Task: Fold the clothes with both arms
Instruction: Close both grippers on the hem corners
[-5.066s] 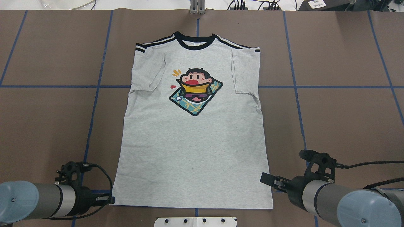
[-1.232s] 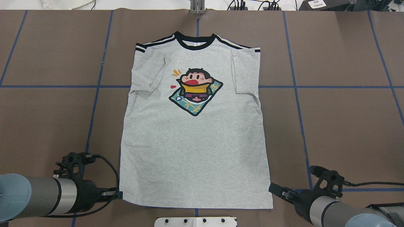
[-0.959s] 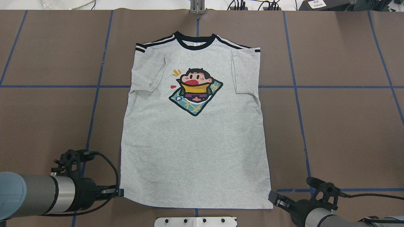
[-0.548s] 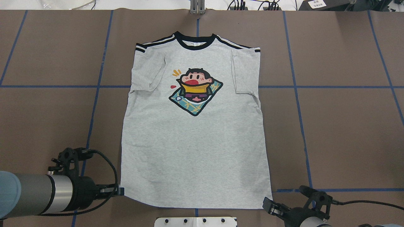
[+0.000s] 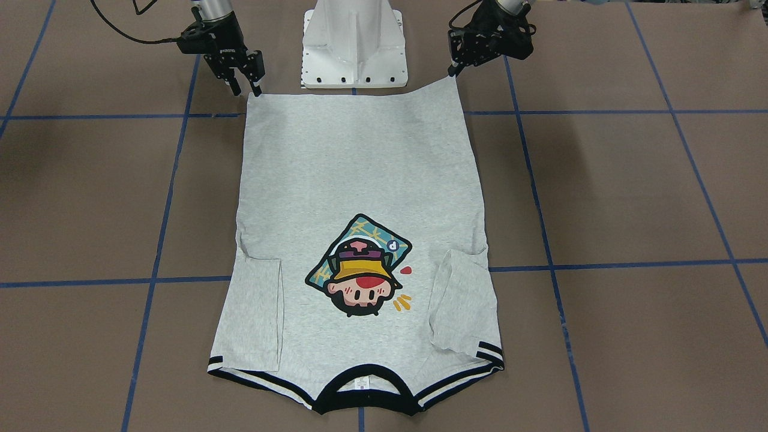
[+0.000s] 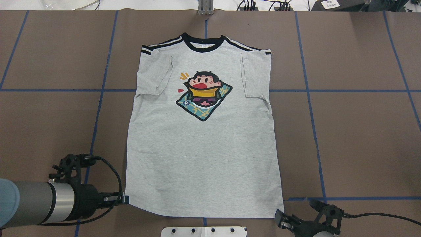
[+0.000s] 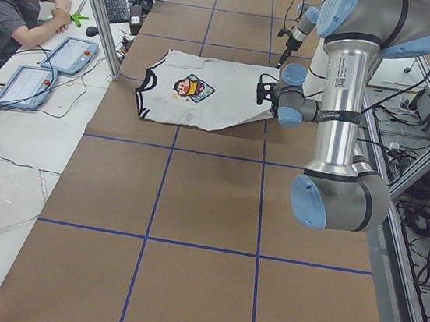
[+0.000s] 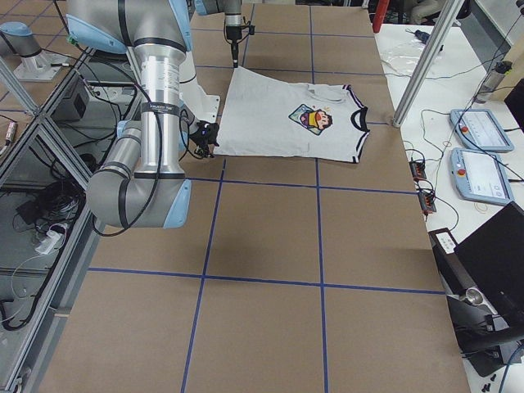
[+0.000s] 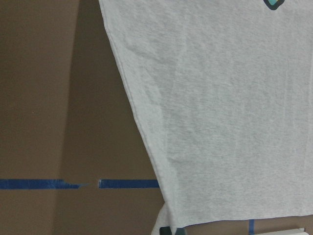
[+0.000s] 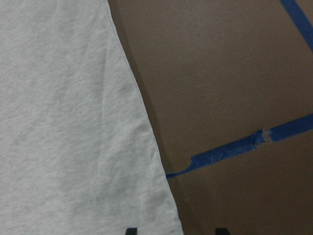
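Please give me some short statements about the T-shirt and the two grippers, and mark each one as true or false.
1. The T-shirt lies with its print facing up. True.
2. Its collar lies next to the robot's white base. False: the hem lies by the base, and the collar is at the far side.
3. Both sleeves are folded in over the body. True.
4. The right gripper is shut. False: it is open, at one hem corner.
5. The left gripper is at the other hem corner. True.

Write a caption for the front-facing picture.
Grey T-shirt lies with one hem corner lifted, sleeves folded in; left gripper and right gripper at its hem corners.
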Robot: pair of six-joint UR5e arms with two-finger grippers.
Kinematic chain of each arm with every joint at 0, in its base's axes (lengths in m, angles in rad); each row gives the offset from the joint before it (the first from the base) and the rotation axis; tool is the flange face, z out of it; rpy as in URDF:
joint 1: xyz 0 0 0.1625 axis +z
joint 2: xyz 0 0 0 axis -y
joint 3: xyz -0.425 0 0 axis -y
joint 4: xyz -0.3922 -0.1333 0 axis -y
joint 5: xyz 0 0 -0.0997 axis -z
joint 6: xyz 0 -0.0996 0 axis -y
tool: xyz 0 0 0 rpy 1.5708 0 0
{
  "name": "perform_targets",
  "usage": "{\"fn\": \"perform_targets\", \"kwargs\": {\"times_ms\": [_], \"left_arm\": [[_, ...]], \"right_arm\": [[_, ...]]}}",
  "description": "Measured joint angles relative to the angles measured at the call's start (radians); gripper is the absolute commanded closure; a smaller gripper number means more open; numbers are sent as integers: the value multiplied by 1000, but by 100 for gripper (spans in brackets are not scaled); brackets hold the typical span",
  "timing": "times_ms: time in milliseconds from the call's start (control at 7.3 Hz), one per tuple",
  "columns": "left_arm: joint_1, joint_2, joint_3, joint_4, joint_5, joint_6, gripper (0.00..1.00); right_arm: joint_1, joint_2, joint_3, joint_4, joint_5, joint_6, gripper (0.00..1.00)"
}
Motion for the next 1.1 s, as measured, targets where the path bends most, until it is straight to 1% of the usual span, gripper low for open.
{"fn": "perform_targets", "kwargs": {"times_ms": [137, 274, 822, 1095], "left_arm": [[0, 3, -1, 0, 0, 0, 100], [0, 5, -2, 0, 0, -1, 100], [0, 7, -4, 1, 0, -2, 100], [0, 7, -3, 1, 0, -2, 100]], "right_arm": [[-4, 1, -1, 0, -2, 0, 53], [-6, 1, -1, -1, -4, -1, 56], [-10, 3, 0, -9, -11, -8, 57], [-10, 11, 0, -23, -10, -12, 60]]}}
